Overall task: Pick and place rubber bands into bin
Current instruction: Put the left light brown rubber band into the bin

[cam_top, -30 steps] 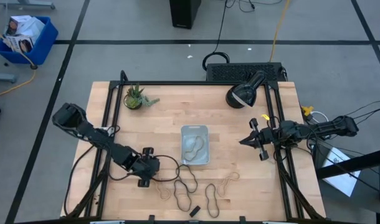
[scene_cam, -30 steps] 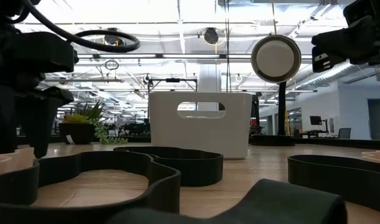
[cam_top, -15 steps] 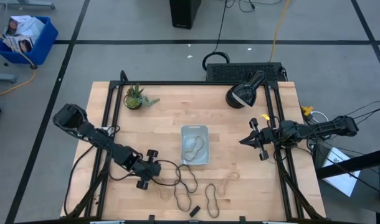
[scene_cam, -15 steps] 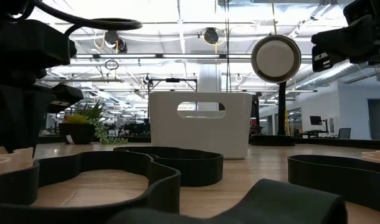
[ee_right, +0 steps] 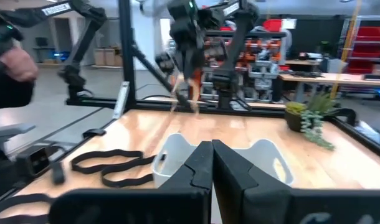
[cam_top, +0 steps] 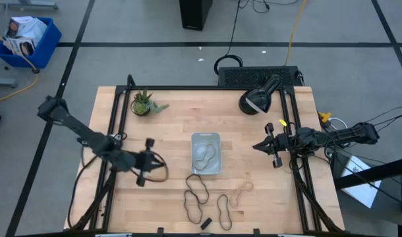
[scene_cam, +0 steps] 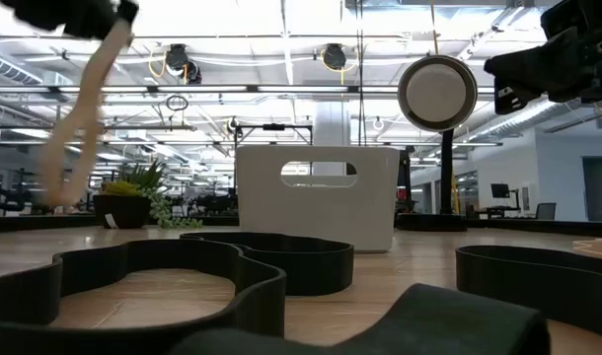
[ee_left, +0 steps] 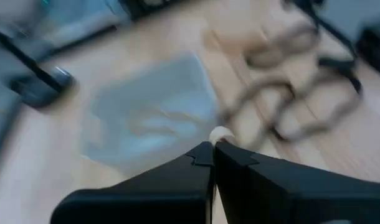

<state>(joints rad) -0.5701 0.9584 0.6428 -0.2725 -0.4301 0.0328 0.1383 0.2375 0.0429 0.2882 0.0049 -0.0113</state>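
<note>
The bin (cam_top: pixel 206 153) sits mid-table with a tan rubber band (cam_top: pixel 202 157) lying inside. My left gripper (cam_top: pixel 150 164) hovers left of the bin, above the table, shut on another tan rubber band (scene_cam: pixel 79 128) that dangles below it. Two black rubber bands (cam_top: pixel 196 194) (cam_top: pixel 224 210) and one tan band (cam_top: pixel 240 192) lie flat on the wood near the front edge. My right gripper (cam_top: pixel 257 146) waits shut to the right of the bin, holding nothing. My left gripper pinches the tan band between its two fingertips, where a small piece of the loop (ee_left: pixel 220 133) shows at the tips. The band (scene_cam: pixel 62 168) is lifted clear of the table and hangs slack below the gripper.
A small black block (cam_top: pixel 205 222) lies at the front edge. A potted plant (cam_top: pixel 143 103) stands at the far left and a black lamp (cam_top: pixel 257 97) at the far right. Black frame rails run along both sides of the table.
My left gripper has taken hold of the tan band that lay at the near left of the table. It has then risen and drawn back toward the left and far side. The band has left the wood and now hangs from the fingertips.
</note>
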